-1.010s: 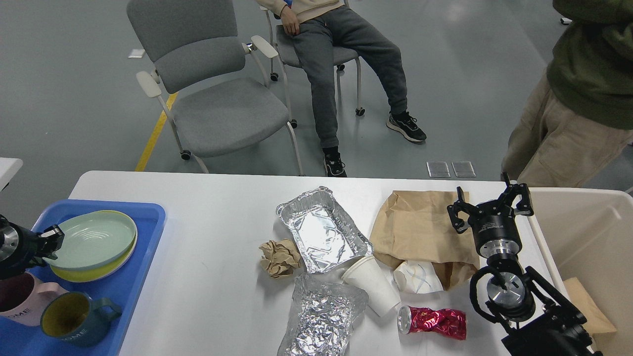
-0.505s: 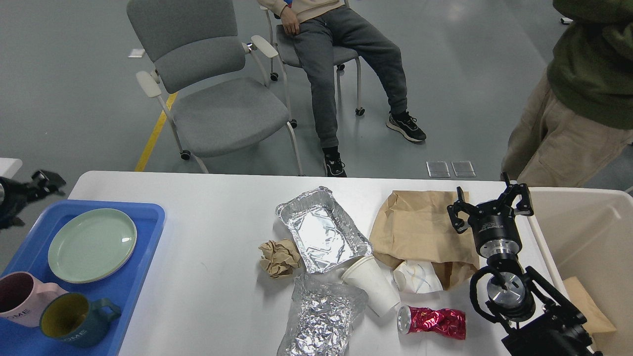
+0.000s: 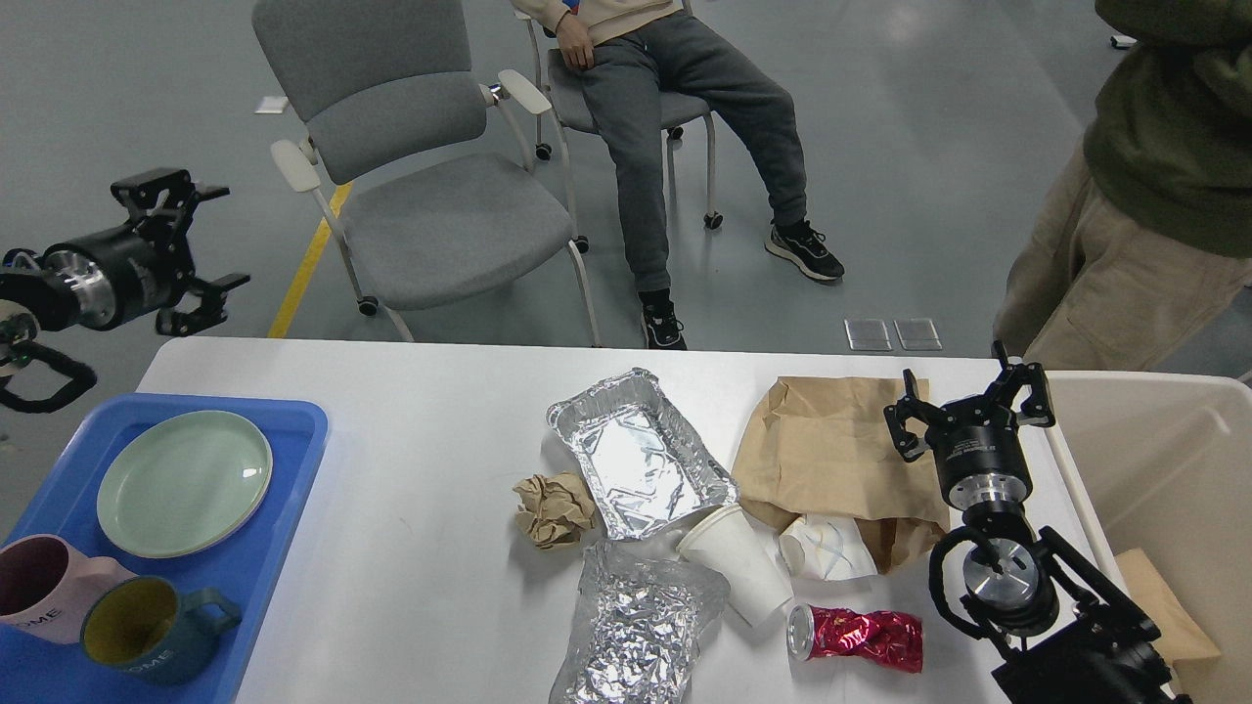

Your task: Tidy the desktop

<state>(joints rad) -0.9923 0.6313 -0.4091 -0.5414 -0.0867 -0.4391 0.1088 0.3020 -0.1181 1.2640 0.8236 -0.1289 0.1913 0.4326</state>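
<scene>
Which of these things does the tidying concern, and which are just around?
Tidying:
desktop
foil tray
crumpled foil
paper ball
paper cups
red can
brown bag
beige bin
blue tray

Around:
grey chair
seated person
</scene>
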